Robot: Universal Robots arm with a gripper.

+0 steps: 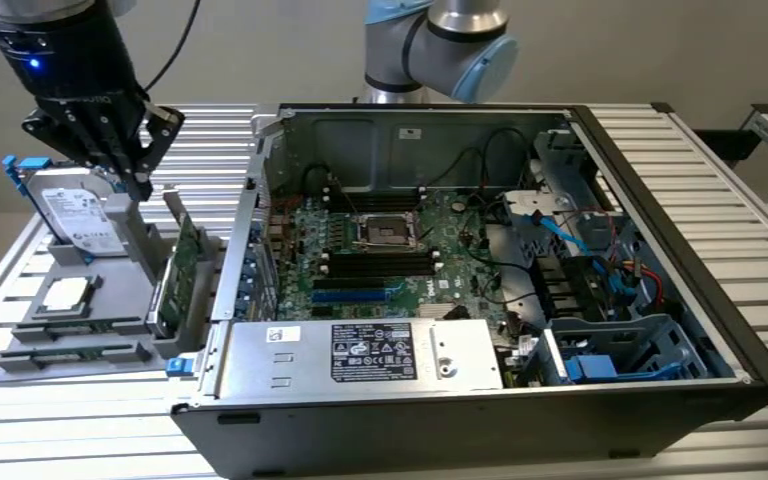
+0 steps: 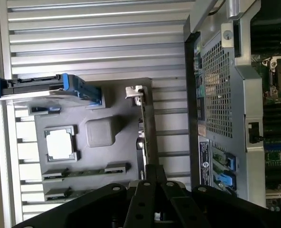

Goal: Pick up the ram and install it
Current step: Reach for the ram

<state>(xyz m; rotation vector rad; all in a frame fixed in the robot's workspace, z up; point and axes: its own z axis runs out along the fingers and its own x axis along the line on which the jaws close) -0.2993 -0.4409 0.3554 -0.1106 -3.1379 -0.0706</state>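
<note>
On the slatted table [image 1: 37, 440], nearest the exterior camera, a grey tray [image 1: 107, 268] carried the parts at that view's left. Two ram sticks stood on edge in its front slots, one behind the other: the front ram stick [image 1: 64, 355] at the tray's near edge and the second ram stick [image 1: 71, 328] just beyond it. Neither was touched by anything. Behind them sat a square silver processor chip [image 1: 67, 293]. Farther back a hard drive [image 1: 75, 212] leaned upright, and a green expansion card [image 1: 184, 262] stood on edge along the tray's side next to the case.

Above the rear of the tray hung the gripper [image 1: 132, 185], well apart from both ram sticks. Its fingers were clenched together and gripped nothing. Whether their tips touched the tray's grey post below could not be told.

At the exterior view's right the open computer case [image 1: 424, 440] lay on its side, with a silver power supply [image 1: 357, 352] at its near edge. The motherboard [image 1: 411, 225] was exposed beyond that, dark memory slots [image 1: 377, 265] running across its middle. The robot arm [image 1: 444, 45] rose behind the case.
</note>
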